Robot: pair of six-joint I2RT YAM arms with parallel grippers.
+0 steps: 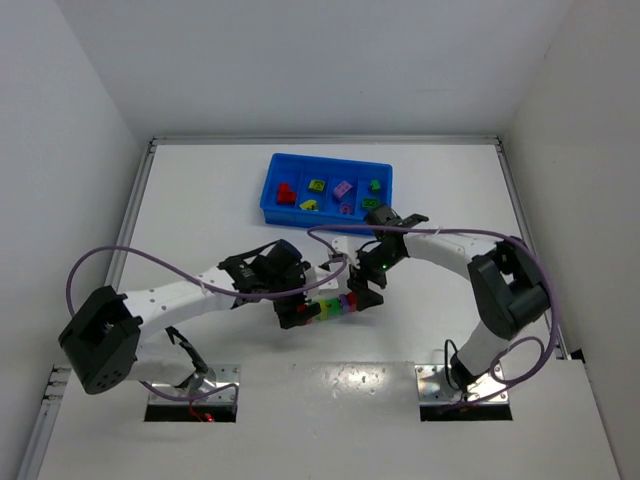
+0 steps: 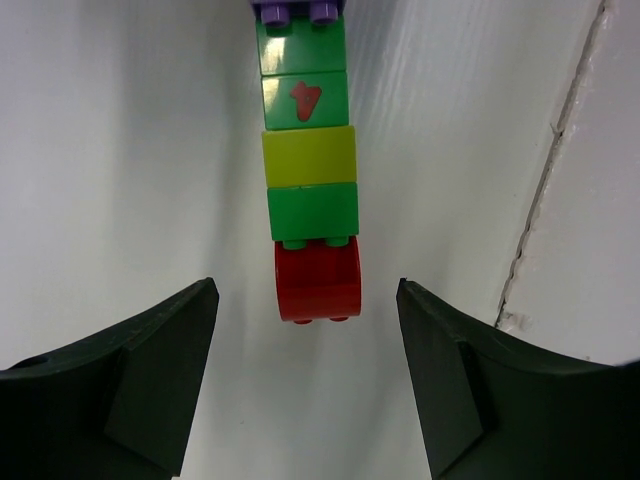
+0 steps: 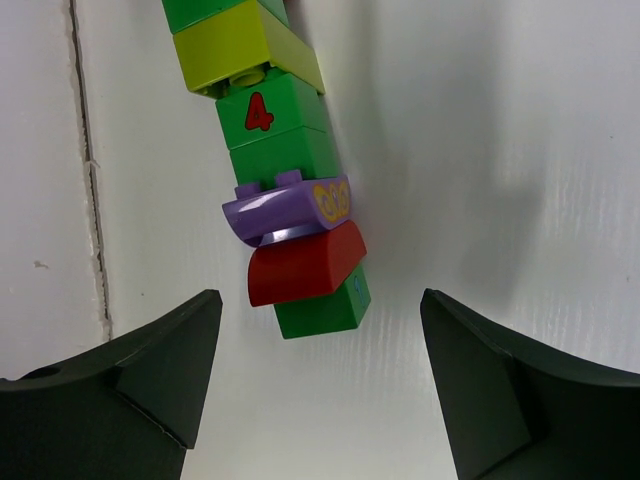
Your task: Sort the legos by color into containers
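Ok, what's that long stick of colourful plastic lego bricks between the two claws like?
The stick of shiny plastic bricks lies flat on the white table, snapped end to end: rounded red, green, yellow, green printed with a red 4, green, curved purple, curved red, green. The open left gripper and right gripper face its ends, neither touching it.

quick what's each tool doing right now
Left tool: open, holding nothing, at the red end of the lego strip.
Right tool: open, holding nothing, at its other end.
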